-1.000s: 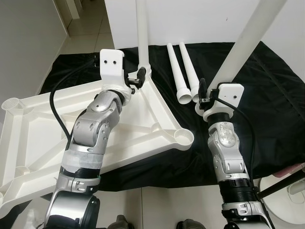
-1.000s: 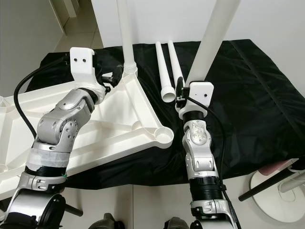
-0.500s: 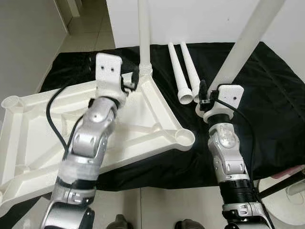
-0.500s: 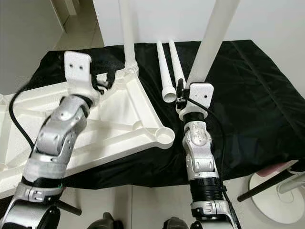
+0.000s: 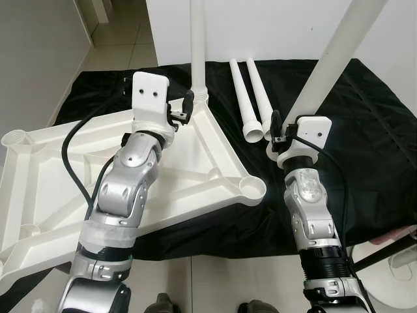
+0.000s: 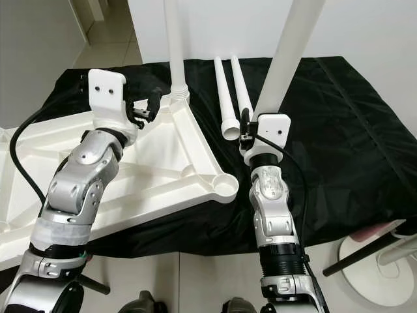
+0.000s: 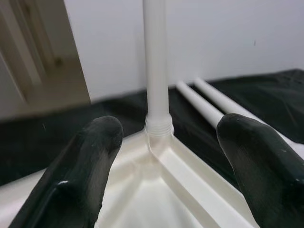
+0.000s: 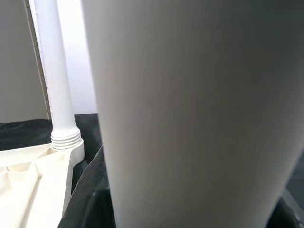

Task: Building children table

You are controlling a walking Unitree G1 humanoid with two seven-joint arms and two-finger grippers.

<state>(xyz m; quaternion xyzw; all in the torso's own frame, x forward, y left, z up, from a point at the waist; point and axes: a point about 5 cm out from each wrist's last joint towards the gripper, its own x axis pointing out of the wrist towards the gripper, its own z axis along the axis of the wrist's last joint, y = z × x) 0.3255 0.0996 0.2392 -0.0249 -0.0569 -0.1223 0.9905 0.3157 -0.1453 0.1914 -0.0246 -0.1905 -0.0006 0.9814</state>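
Note:
The white tabletop [image 5: 195, 163] lies upside down on a black cloth. One white leg [image 5: 198, 52] stands upright in its far corner socket [image 7: 159, 128]. My left gripper [image 7: 173, 137] is open just short of that leg, which is centred between the fingers [image 7: 102, 142] and not touched; the same gripper [image 5: 184, 109] hovers over the tabletop's far corner. My right gripper [image 5: 277, 130] is shut on a second white leg [image 5: 329, 62], holding it tilted above the cloth. That leg [image 8: 190, 104] fills most of the right wrist view. Two more legs [image 5: 251, 98] lie side by side on the cloth.
An empty corner socket [image 5: 251, 187] sits at the tabletop's near right, close to my right arm. The black cloth [image 5: 365, 150] spreads to the right. A white round base with a black rod [image 5: 391, 257] stands at the lower right. A white wall [image 5: 273, 26] is behind.
My left wrist has shifted left and drawn back a little from the base of the upright leg. The right arm and its leg have stayed put.

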